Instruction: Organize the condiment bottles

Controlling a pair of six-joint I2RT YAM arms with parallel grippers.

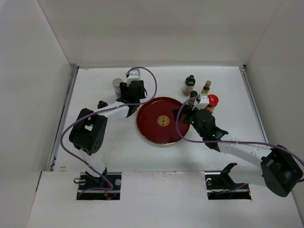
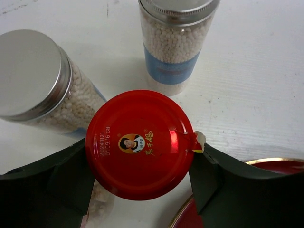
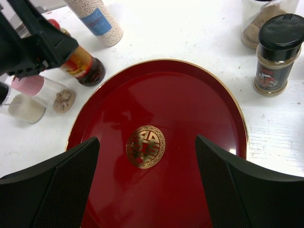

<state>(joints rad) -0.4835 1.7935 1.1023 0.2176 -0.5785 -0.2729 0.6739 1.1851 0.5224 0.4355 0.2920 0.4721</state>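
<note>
Now the left gripper (image 2: 142, 159) is clamped on the red-capped jar (image 2: 140, 142), just off the far-left rim of the tray (image 3: 190, 104), beside two silver-capped jars (image 2: 31, 71). Over the tray, the right gripper (image 3: 147, 142) hangs with jaws apart.

Just off the back-left rim of the round tray (image 1: 152, 129), a lidded jar (image 2: 140, 142) stands between the fingers of the left gripper (image 2: 142, 156), which touch its lid on both sides. There are 2 tall jars (image 2: 33, 80) just beyond it and 2 small jars (image 3: 38, 90) near the tray's left rim. The right gripper (image 3: 147, 142) hangs over the tray's right side, fingers apart. Off the tray's back-right rim stand 4 more: a shaker bottle (image 3: 278, 52) just beside the rim, a wide jar (image 1: 189, 83) behind it, a slim bottle (image 1: 206, 87) farther right, and a capped jar (image 1: 213, 100) farthest right.
</note>
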